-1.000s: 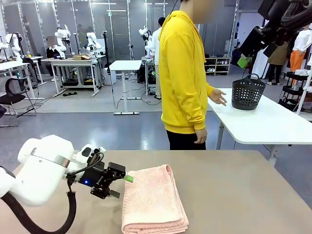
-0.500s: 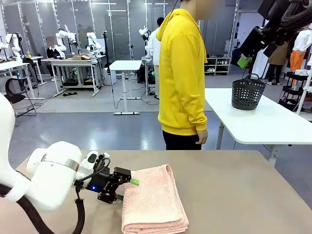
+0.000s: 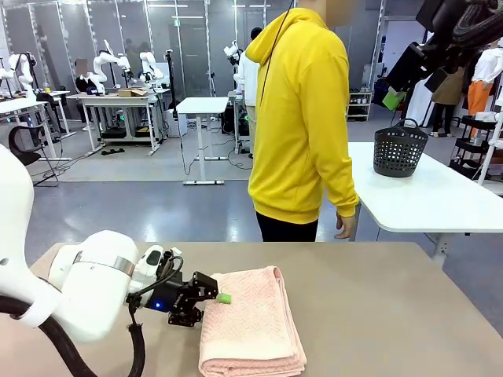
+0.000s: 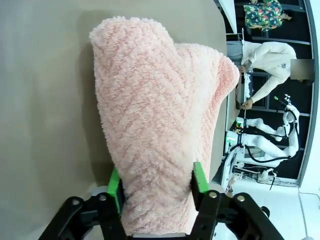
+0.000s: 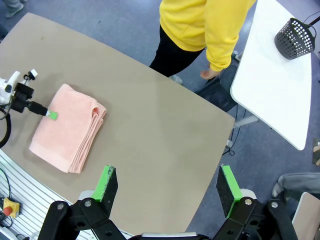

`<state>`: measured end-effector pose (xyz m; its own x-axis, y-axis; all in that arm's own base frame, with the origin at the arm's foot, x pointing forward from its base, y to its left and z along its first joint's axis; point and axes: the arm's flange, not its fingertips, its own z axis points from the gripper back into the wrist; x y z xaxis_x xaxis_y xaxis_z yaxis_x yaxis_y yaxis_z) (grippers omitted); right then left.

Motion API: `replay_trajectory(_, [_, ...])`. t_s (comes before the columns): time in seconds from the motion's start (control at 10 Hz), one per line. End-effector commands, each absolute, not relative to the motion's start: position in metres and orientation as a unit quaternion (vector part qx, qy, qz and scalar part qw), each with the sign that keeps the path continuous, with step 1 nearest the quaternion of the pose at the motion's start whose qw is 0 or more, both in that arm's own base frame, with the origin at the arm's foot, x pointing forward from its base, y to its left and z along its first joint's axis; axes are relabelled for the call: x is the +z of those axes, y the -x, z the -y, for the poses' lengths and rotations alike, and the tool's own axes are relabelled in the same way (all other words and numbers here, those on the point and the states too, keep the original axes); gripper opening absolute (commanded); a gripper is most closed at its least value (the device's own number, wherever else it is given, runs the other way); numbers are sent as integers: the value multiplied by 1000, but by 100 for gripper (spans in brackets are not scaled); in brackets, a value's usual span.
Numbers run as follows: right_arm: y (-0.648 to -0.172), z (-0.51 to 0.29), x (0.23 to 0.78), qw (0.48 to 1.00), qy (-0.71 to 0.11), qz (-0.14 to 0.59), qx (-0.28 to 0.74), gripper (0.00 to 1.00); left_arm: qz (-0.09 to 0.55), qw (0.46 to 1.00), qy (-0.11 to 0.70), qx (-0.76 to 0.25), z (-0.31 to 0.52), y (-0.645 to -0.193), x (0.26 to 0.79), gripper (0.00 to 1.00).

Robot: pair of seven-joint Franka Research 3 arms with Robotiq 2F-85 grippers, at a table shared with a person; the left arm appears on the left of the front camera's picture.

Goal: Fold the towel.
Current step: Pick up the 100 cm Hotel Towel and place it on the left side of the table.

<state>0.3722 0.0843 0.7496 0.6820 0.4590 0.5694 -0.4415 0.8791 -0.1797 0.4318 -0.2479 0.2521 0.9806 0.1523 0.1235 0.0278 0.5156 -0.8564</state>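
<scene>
Towel lay folded in a thick pink stack on the tan table, toward the near edge and a little left of the middle, its layered fold edges facing the robot's right.

At the far left of the front view, the white left arm reached low across the tabletop, and the left gripper met the towel's left edge near its far corner. One green pad showed on top of the pile there. From the left wrist, the fingers stood on either side of the towel's end, green pads pressed against the terry on both flanks, so the jaws were pinching the folded thickness between them. The herringbone pile ran away from the camera, with bare table to one side.

Past the middle of the table, a person in a yellow hoodie stood at the far edge, turned away, one hand hanging by the corner of a white table. A black basket sat on that white table, well apart from the towel.

At the right, the right gripper hung high above the table, its fingers spread wide with nothing between them; its wrist view looked down on the towel, the left gripper at the towel's corner, and the basket.
</scene>
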Motion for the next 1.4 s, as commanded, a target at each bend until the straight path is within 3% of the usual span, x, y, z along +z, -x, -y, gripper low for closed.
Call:
replay_trajectory(0.0, [-372, -84, 750, 918, 16, 313, 244, 100, 103, 864, 491, 38, 258, -433, 246, 0])
replay_trajectory(1.3, [-372, -84, 750, 918, 16, 313, 244, 100, 92, 866, 490, 34, 249, -432, 253, 0])
